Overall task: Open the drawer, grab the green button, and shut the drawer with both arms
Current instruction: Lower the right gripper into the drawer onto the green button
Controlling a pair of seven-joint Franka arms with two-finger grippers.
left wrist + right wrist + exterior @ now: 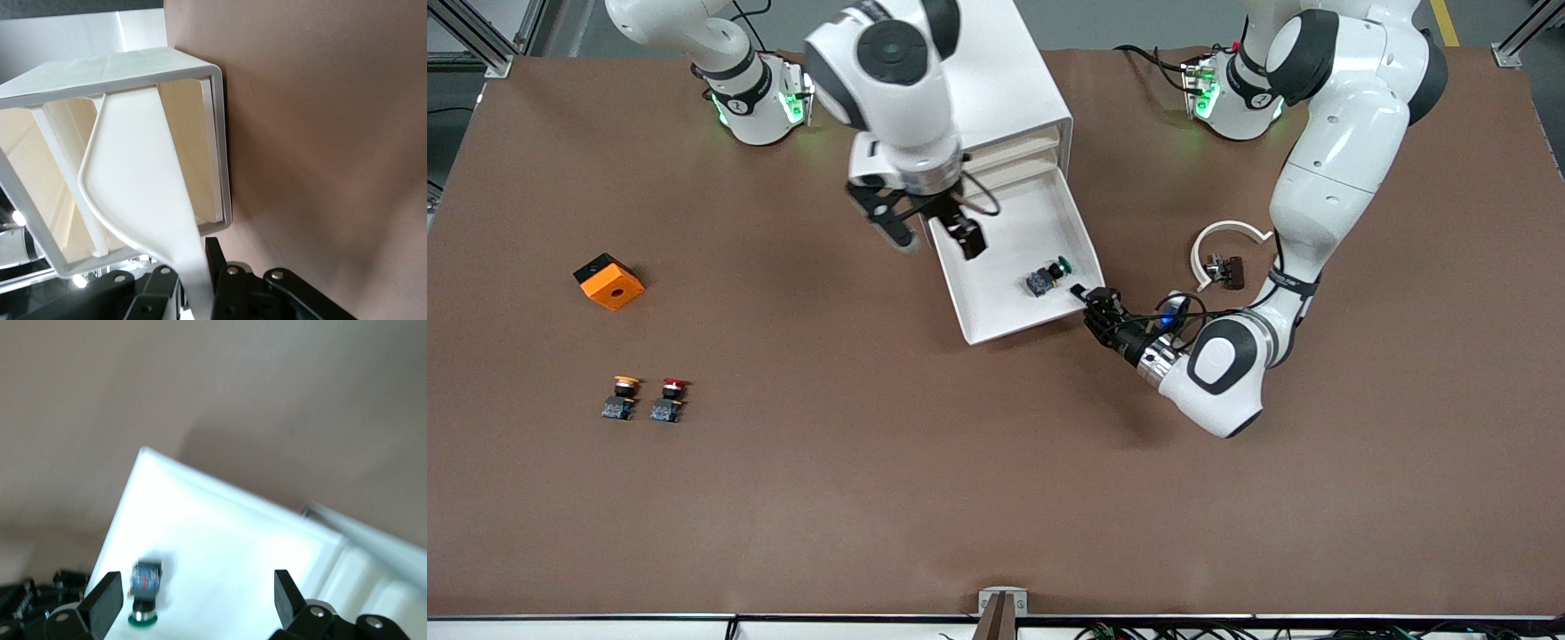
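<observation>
Standing pulled out of the cabinet [1014, 80]: drawer [996, 293]. Clamped on its front corner, fingers nearly closed: left gripper [1089, 302]. Hovering over the tray, fingers spread wide, empty: right gripper [934, 227]. Lying inside near the front: button [1048, 276].

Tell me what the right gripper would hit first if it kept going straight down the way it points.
Probably the white floor of the open drawer. The open right gripper hangs over the tray, and the green button lies near one finger rather than centred between them, so it might get clipped; depth is unclear.
</observation>
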